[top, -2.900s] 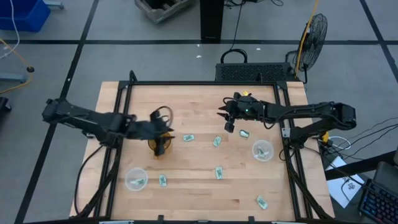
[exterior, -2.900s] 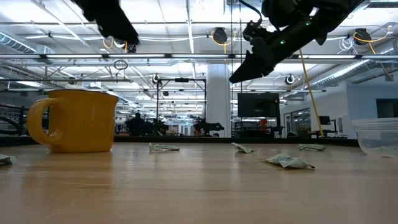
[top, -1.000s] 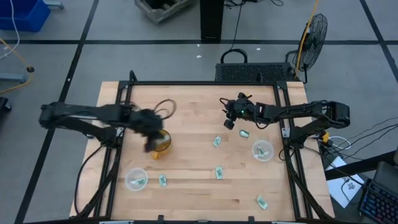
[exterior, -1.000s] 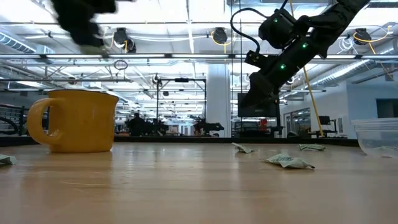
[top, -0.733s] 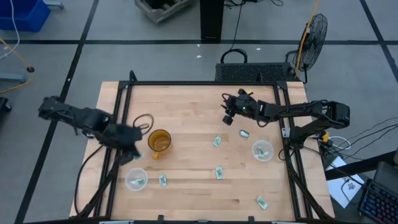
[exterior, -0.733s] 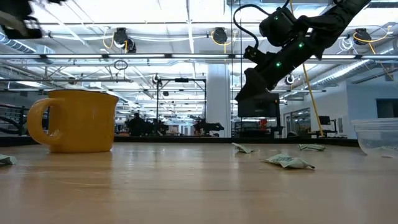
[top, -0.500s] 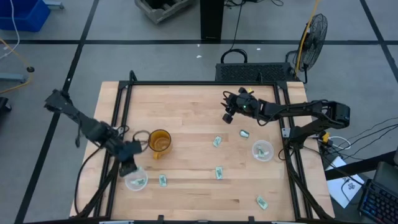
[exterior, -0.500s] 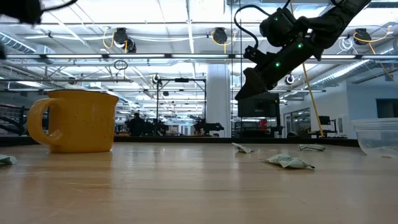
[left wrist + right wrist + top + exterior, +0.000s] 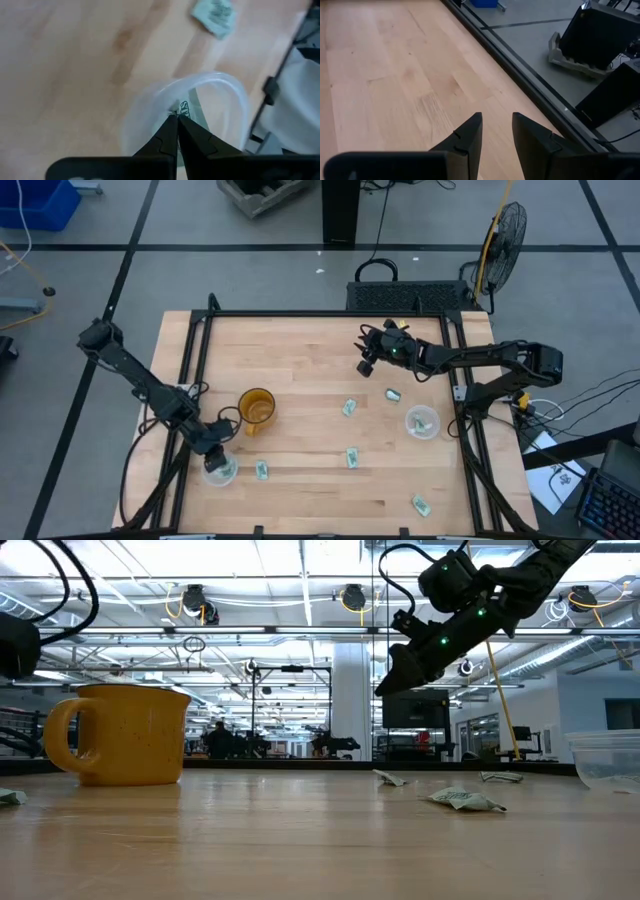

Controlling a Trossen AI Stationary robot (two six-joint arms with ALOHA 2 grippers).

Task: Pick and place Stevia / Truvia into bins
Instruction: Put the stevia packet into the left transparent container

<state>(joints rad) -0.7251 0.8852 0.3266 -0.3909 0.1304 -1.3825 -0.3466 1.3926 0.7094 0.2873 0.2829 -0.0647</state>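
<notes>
Pale wood worktop (image 9: 300, 360) inside a black frame. Loose Stevia sachets (image 9: 349, 408) scattered mid-worktop; one sachet each in the left clear bin (image 9: 219, 470) and right clear bin (image 9: 421, 421). Left pincer (image 9: 176, 118) over the left bin, tips together on a sachet. Right pincer (image 9: 496, 125) raised, narrowly parted, holding nothing. Amber mug (image 9: 256, 408) nearby.

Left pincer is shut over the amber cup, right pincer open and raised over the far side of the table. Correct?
Not quite. The left pincer is shut over the clear bin near the table's front-left corner, not the amber cup; the left wrist view shows it. The right pincer is open and raised, as stated.
</notes>
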